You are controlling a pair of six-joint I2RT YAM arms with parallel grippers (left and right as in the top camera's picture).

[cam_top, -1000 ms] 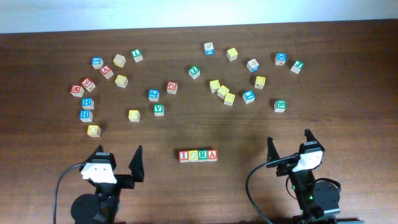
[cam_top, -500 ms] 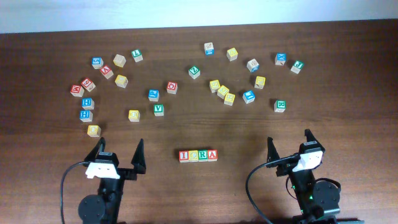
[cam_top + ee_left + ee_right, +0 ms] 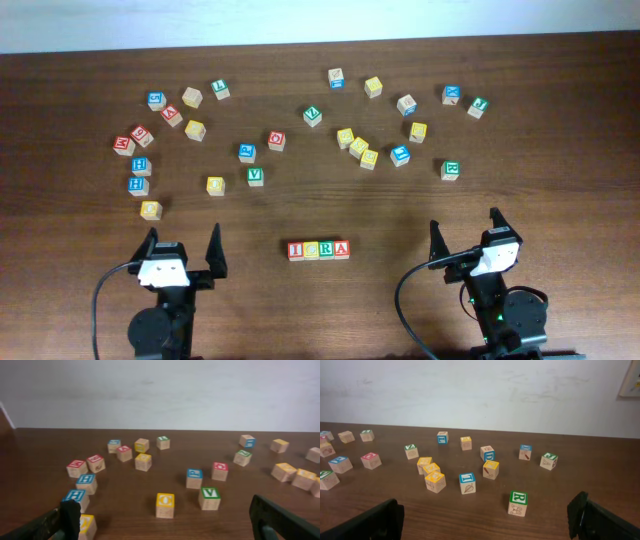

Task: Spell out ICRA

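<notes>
Four wooden letter blocks stand touching in a row (image 3: 319, 250) at the front middle of the table, reading I, C, R, A from left to right. My left gripper (image 3: 182, 250) is open and empty at the front left, well left of the row. My right gripper (image 3: 465, 234) is open and empty at the front right, well right of the row. The row shows in neither wrist view. In the left wrist view the open fingers (image 3: 165, 520) frame a yellow O block (image 3: 165, 505). In the right wrist view the open fingers (image 3: 485, 517) frame a green R block (image 3: 518, 503).
Many loose letter blocks lie scattered across the far half of the table, among them a yellow block (image 3: 150, 209) just beyond my left gripper, a green V block (image 3: 255, 176) and a green R block (image 3: 450, 169). A white wall rises behind the table.
My left gripper has swung from pointing to the right to pointing straight ahead and has edged forward a little. The right arm and the blocks have not moved.
</notes>
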